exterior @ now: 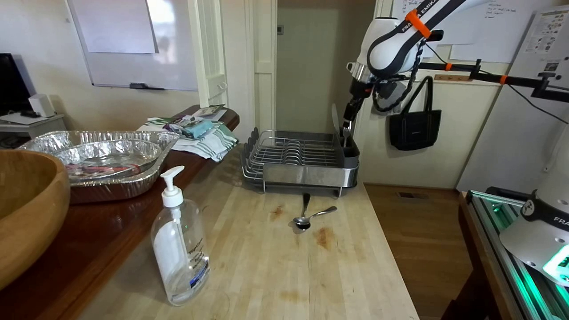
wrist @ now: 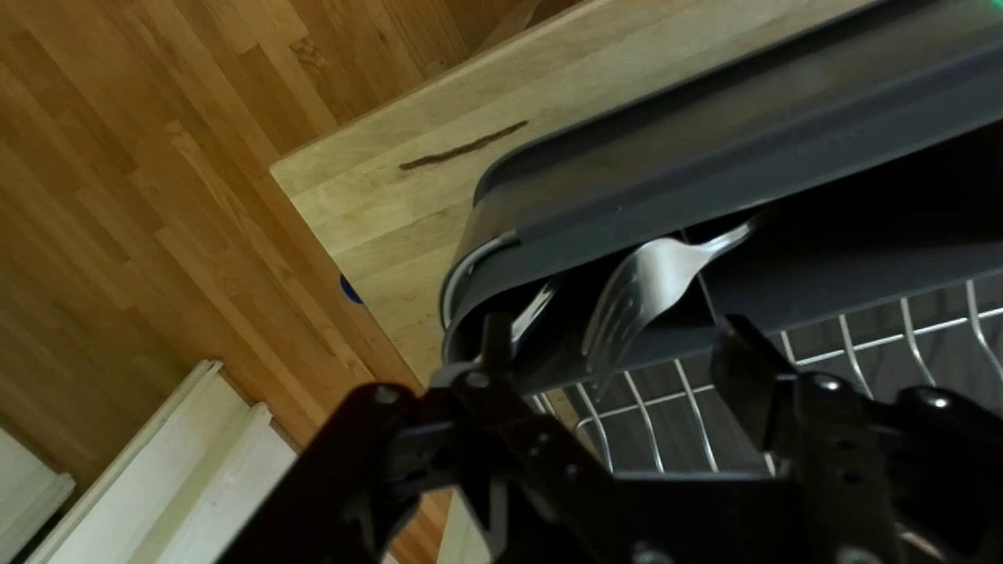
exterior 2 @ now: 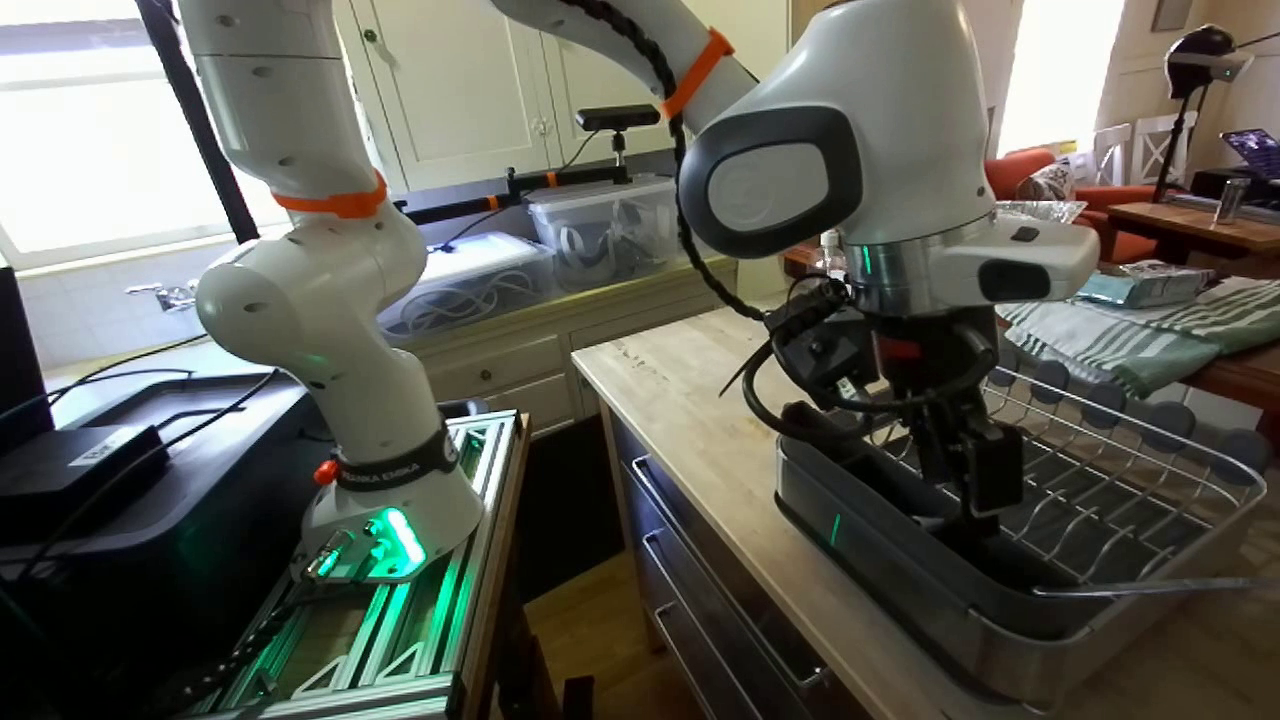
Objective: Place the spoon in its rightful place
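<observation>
One gripper [wrist: 615,325], fingers apart | fork [wrist: 662,274] showing between them, leaning in caddy [wrist: 705,200] | two spoons [exterior: 303,221], bowls overlapping, on counter [exterior: 262,258] near dish rack [exterior: 306,176]; which is meant, unclear | likely light, stiff, slick metal: pinch mid-handle, clear of the overlap

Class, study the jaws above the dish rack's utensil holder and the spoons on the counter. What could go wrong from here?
First, a fork sticking up from the utensil holder appears between the parted jaws in the wrist view, so closing or shifting now might catch it. Second, two spoons lie overlapping on the counter, so lifting one may drag the other.
</observation>
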